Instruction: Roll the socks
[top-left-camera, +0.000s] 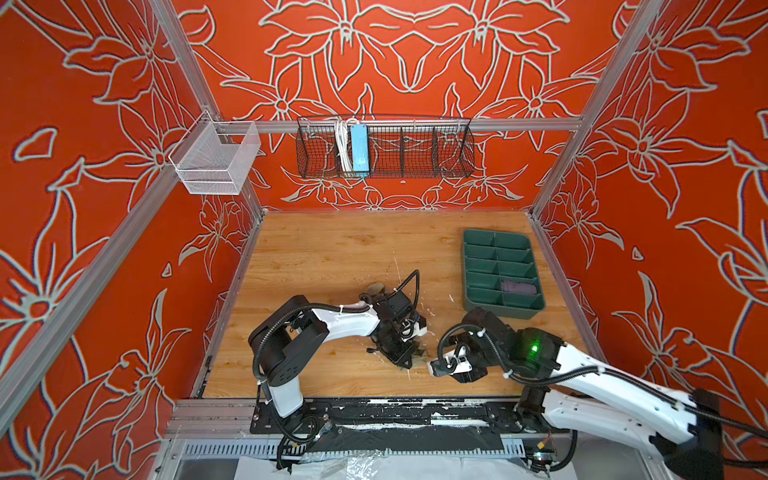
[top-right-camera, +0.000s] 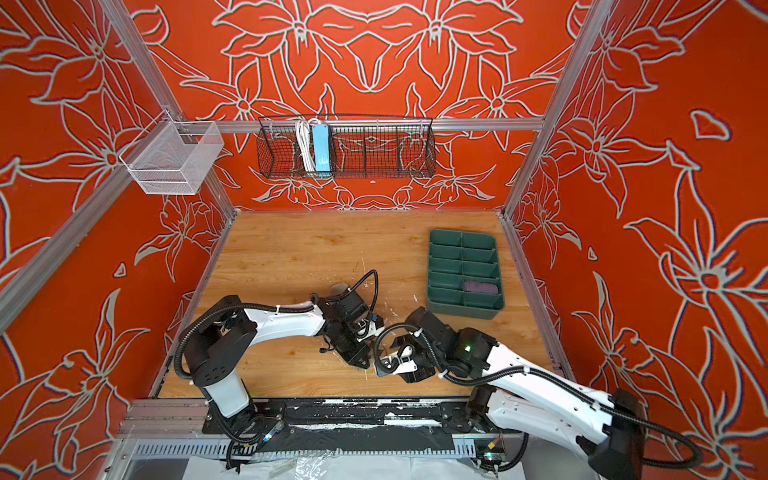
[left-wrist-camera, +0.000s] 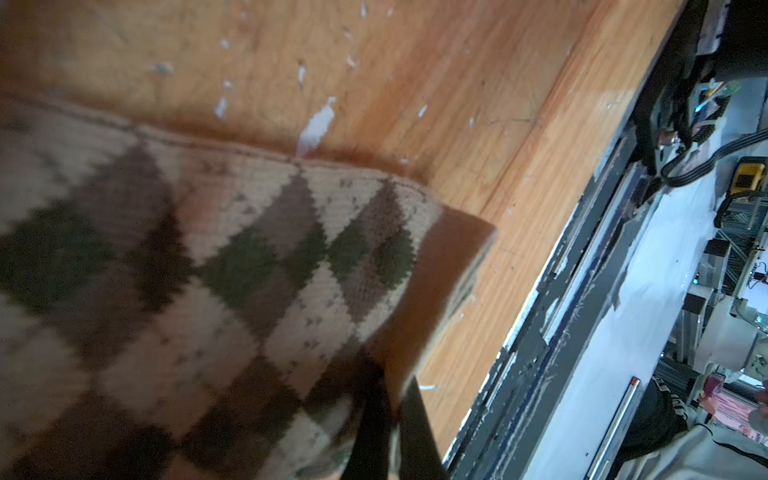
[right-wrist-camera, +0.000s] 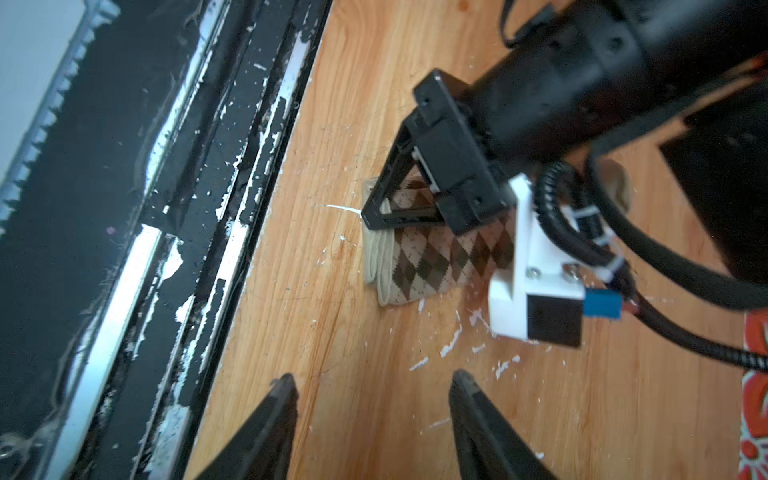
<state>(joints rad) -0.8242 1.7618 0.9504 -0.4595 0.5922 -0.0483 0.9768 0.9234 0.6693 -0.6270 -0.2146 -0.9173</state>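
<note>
Red floral walls (top-left-camera: 415, 62) enclose a wooden surface (top-left-camera: 332, 257). A green compartmented tray (top-left-camera: 498, 309) sits at the right of the surface in both top views.

Sock positions:
- The purple sock (top-left-camera: 517, 287) lies bunched in a right-column compartment of the tray, toward the near end.
- The beige argyle sock (right-wrist-camera: 436, 257) lies on the surface near the front edge, mostly under the left arm. Its plain cuff end shows several stacked layers.

Gripper states:
- Left gripper (right-wrist-camera: 368, 219): its jaws are closed to a point on the cuff end of the argyle sock, with fabric pinched between them in the left wrist view.
- Right gripper (right-wrist-camera: 374, 374): its jaws stand apart and hold nothing. They are over bare wood, near the argyle sock but clear of it.
</note>
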